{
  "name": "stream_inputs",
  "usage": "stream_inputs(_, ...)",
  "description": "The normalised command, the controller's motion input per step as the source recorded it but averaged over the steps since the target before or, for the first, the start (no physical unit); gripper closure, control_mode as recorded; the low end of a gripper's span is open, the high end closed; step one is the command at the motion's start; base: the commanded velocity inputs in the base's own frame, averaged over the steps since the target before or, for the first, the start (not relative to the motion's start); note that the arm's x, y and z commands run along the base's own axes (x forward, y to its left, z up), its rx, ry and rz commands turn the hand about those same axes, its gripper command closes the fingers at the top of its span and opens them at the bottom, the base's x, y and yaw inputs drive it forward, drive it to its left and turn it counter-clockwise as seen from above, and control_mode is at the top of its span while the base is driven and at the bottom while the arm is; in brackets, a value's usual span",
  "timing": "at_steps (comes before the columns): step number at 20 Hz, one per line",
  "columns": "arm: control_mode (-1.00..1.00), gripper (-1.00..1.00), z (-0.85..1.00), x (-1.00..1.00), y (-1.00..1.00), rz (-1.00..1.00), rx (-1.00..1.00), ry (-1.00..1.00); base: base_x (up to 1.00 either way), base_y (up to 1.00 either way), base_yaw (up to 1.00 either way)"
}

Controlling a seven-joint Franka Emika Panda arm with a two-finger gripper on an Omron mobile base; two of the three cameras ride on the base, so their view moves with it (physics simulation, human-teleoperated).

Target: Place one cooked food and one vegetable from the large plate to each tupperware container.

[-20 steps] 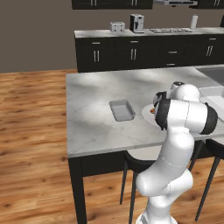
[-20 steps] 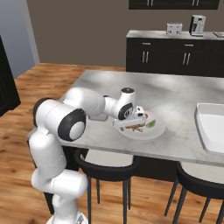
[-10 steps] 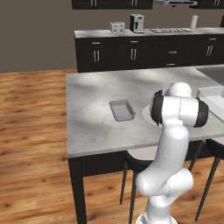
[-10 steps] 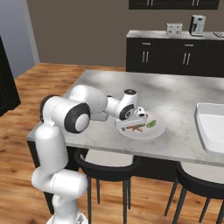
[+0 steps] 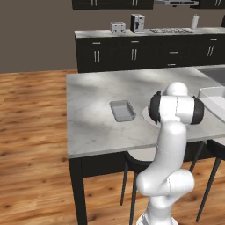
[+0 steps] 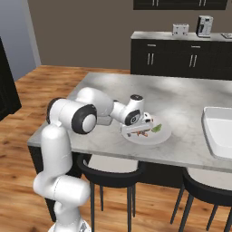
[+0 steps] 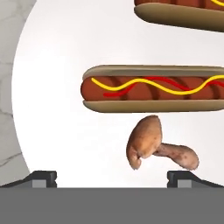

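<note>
Gripper (image 7: 112,177) low over the large plate (image 7: 52,127), jaws spread wide and empty.

On the plate, nearest the fingertips lies a brown mushroom (image 7: 151,144), beyond it a hot dog (image 7: 153,89) with mustard and ketchup, then a second hot dog (image 7: 179,13). Left on the counter (image 5: 92,118) sits the grey container (image 5: 122,110); the white container (image 6: 217,131) lies right.
</note>
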Motion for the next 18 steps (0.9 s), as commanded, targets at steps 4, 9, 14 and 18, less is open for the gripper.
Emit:
stream_inputs(4,-1.0,-1.0,-0.08,0.03,-0.06,0.0,0.01,0.0,0.0,0.0,0.0)
stream_inputs(9,-1.0,-1.0,-0.01,0.09,0.0,0.0,0.0,0.0,0.0,0.0,0.0)
stream_inputs(14,-1.0,-1.0,-0.06,0.14,0.0,0.0,0.0,0.0,0.0,0.0,0.0)
stream_inputs(18,-1.0,-1.0,-0.1,0.18,0.0,0.0,0.0,-0.01,0.0,0.0,0.0)
